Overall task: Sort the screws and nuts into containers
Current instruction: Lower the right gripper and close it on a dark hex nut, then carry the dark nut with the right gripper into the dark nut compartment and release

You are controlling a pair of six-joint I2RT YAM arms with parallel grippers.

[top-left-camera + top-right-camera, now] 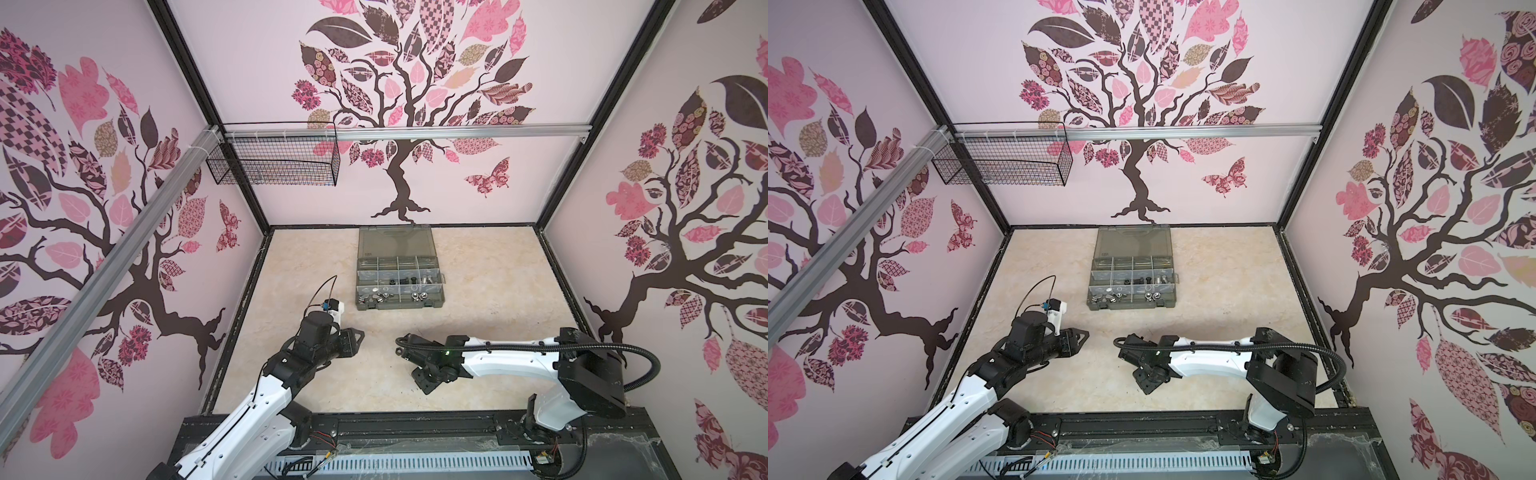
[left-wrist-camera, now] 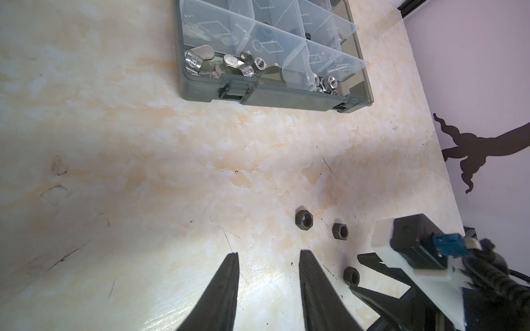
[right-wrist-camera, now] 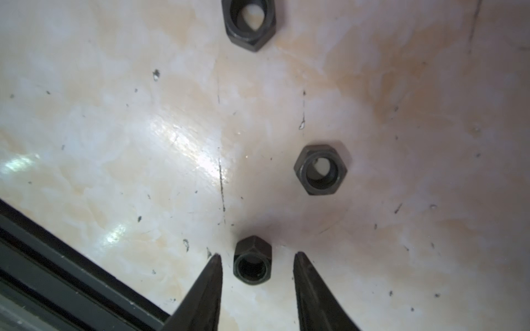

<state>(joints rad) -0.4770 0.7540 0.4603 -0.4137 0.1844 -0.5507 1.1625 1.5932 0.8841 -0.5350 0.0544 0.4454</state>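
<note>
Sorting is looking mostly done, by your pictures: wing nuts (image 2: pixel 246 64) and silver hex nuts (image 2: pixel 329 83) are lying in the case (image 1: pixel 399 306) by the bench's (image 1: pixel 498 332) back edge, while three black nuts (image 3: pixel 320 170) are waiting near the front edge. Your right gripper (image 3: pixel 257 255) is straddling one, jaws apart, not touching. Your left gripper (image 2: pixel 269 253) is hanging open, empty. Scuffs are marking the marbled bench; tree-papered walls (image 1: pixel 415 187) are enclosing it.

Small stamped marks show on two silver wing nuts (image 2: pixel 198 58) lying in a corner compartment (image 2: pixel 229 61) of the grey plastic case (image 2: pixel 286 99), but they are too blurred to read. A moulded mark on the case's lid (image 1: pixel 395 239) is also illegible. No other writing can be read.
</note>
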